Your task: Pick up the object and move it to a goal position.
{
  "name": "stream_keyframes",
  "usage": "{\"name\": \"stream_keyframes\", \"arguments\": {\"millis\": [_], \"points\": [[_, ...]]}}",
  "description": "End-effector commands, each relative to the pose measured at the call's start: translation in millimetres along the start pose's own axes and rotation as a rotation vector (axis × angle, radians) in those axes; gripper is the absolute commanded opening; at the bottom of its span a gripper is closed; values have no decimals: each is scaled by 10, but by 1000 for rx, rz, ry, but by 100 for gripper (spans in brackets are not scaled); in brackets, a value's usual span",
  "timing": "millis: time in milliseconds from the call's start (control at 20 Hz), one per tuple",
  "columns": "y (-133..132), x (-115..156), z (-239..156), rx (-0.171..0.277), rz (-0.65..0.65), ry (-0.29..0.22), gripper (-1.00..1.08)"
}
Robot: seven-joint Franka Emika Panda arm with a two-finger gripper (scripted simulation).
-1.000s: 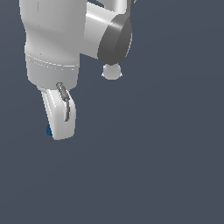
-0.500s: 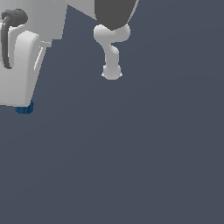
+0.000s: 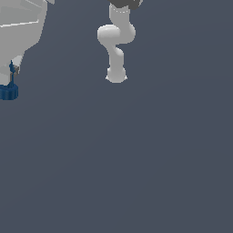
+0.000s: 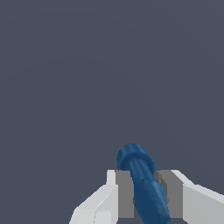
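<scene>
The dark blue object is long with a rounded knob at its end. In the wrist view my gripper is shut on it, one grey pad on each side, and the knob sticks out past the fingertips. In the exterior view the object shows at the far left edge, hanging under the white gripper body, which is largely cut off by the frame. A fingertip shows there beside the object. The object is held above the grey floor.
The arm's white base and lower links stand at the top middle of the exterior view. The floor is plain dark grey all around.
The gripper with the blue object has moved toward the exterior view's left and upward, now almost out of frame. More of the arm's base links shows.
</scene>
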State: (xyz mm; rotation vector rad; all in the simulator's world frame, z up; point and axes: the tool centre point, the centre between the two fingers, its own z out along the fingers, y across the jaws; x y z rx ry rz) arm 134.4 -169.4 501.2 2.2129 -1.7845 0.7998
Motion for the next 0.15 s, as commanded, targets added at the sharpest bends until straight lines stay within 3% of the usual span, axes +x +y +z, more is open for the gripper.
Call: {"name": "stream_keyframes", "arguments": {"millis": [0, 100], "points": [[-3, 23, -31, -2, 8, 5, -100], [-5, 24, -36, -2, 9, 6, -100]]}}
